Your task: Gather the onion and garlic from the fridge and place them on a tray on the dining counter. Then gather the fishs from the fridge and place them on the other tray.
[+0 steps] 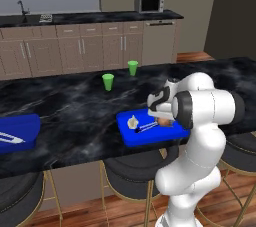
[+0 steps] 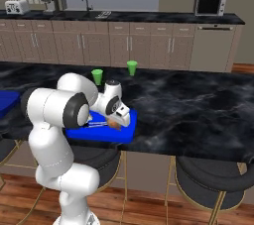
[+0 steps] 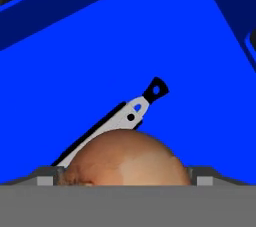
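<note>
Onion (image 3: pixel 127 158): round, orange-brown, low centre of the hand view, nearest the lens. Resting on the floor of a blue tray (image 3: pixel 165 36), toward that tray's right end in the left base view.

Tool (image 3: pixel 125 180): tips spread wide, one on either side of the onion and just beside it. Contact with the onion cannot be told. Pointed down into the tray from a white arm (image 1: pixel 200 121) folded over the bench edge.

Utensil (image 3: pixel 131 113): slim, black and white, a hole in its dark end. Lying flat on the tray floor just beyond the onion, slanted from lower left to upper right in the hand view.

Garlic (image 1: pixel 132 121): small pale lump, left part of the same tray in the left base view, apart from the onion.

Bench (image 1: pixel 75 106): long black marble-look top with white veining, running across both base views and carrying the tray near its front edge.

Second tray (image 1: pixel 20 131): blue, at the left edge of the left base view, well apart from the first. Holding a thin pale sliver (image 1: pixel 11 138), too small to identify.

Cups: two, green and upright, one at centre (image 1: pixel 108 81) and one farther back and to the right (image 1: pixel 132 67).

Stools (image 1: pixel 135 173): dark round seats on gold legs, tucked under the bench front.

Microwave (image 1: pixel 149 2): on the rear worktop above beige cabinets, upper right.
</note>
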Tool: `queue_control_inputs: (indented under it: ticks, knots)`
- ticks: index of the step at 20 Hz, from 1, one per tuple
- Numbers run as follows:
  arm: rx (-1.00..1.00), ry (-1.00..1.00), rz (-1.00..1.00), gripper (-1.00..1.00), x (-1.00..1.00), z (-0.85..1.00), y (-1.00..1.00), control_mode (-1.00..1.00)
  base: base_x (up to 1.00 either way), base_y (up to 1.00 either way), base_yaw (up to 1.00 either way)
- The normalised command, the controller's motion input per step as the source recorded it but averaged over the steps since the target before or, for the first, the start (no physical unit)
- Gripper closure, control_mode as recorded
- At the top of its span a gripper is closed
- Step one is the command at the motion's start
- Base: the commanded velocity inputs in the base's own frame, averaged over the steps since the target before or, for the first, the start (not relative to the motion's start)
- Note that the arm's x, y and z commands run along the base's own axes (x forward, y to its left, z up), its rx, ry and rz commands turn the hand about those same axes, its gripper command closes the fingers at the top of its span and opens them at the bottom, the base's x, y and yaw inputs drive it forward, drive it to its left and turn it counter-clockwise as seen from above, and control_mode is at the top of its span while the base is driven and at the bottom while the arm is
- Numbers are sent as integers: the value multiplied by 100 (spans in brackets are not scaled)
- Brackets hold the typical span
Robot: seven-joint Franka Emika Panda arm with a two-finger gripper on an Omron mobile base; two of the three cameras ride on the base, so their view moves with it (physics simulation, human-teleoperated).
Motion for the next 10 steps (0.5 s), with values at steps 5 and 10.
queue_control_inputs:
  ticks: [5,10]
  knots:
    - [0,0,0,-100,-1,20,0,-100,0,0,0]
    - [0,0,0,-100,-15,33,0,-100,0,0,0]
